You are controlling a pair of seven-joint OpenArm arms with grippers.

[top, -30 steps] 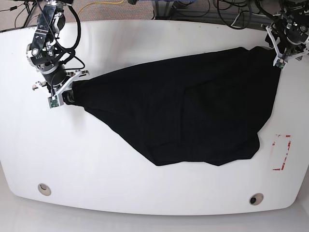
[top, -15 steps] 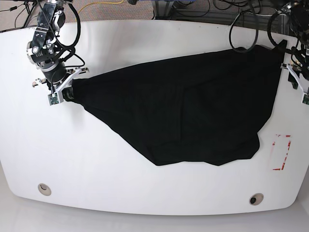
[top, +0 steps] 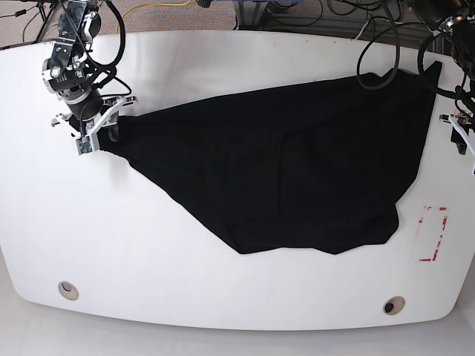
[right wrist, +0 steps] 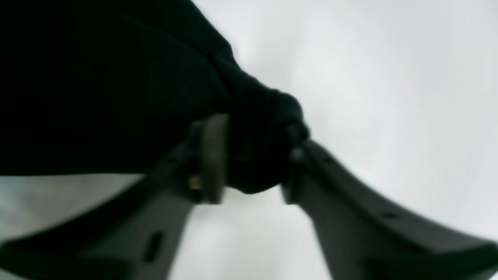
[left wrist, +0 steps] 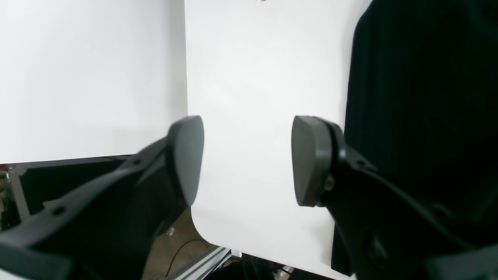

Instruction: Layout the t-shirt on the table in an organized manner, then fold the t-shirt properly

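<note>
The black t-shirt (top: 297,163) lies spread across the white table (top: 185,245), stretched from far right to left. My right gripper (top: 95,135) is opening around the shirt's bunched left corner (right wrist: 256,155), which shows between the fingers (right wrist: 212,155) in the right wrist view. My left gripper (top: 462,132) is open and empty at the table's right edge, just beside the shirt's right side. In the left wrist view the left gripper (left wrist: 249,159) has its jaws wide apart over bare table (left wrist: 253,77), with the shirt (left wrist: 420,97) to its right.
A red tape rectangle (top: 433,233) is at the right front. Two grommet holes (top: 68,289) (top: 393,305) sit near the front edge. Cables (top: 371,22) hang behind the far edge. The table's rounded corner (left wrist: 202,229) is close to the left gripper.
My left gripper has moved away from the shirt's far right corner and forward along the right edge. My right gripper has pulled the left corner slightly back and left.
</note>
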